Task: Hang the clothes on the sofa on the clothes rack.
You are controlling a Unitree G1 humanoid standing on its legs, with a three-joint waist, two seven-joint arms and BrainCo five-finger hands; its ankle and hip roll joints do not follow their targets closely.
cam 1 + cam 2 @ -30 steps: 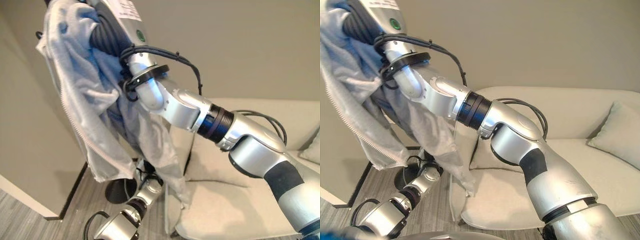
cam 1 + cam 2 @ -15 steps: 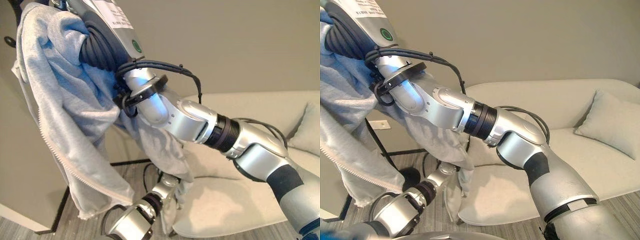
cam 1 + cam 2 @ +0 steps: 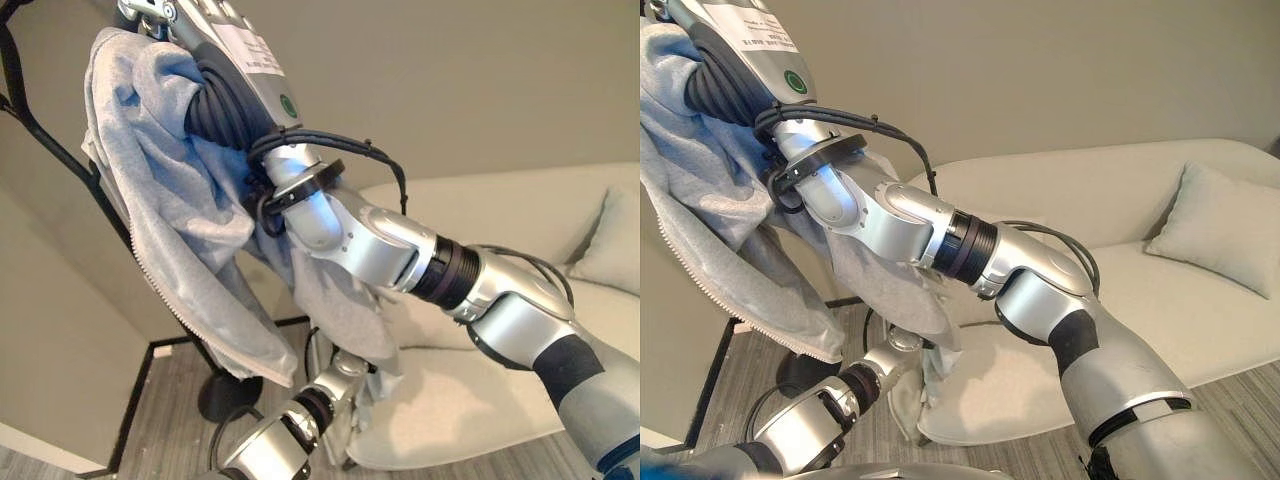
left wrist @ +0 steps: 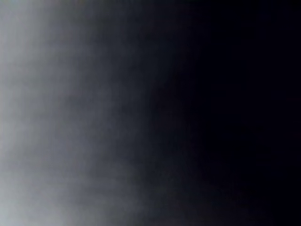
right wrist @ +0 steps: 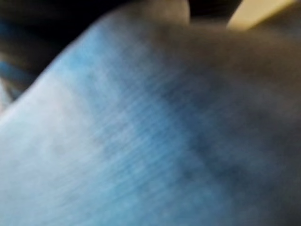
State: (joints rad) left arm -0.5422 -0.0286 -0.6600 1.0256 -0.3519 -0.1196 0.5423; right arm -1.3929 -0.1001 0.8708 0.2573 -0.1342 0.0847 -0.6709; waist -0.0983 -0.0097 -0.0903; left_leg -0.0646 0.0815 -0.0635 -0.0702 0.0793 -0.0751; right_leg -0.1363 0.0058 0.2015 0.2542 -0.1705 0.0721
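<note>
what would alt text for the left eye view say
The robot's raised right hand lifts a light grey zip-up jacket up against a black clothes rack, its silver finger joints showing above the cloth. The jacket's hem hangs toward the left arm, with a pale sofa and cushions behind.

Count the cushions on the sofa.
2: a pale cushion leans against the sofa back at each end. The arm and jacket may hide others.

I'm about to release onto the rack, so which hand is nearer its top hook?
The right hand, raised inside the grey jacket beside the black rack. The left hand is low, hidden in the jacket's hem in front of the sofa.
</note>
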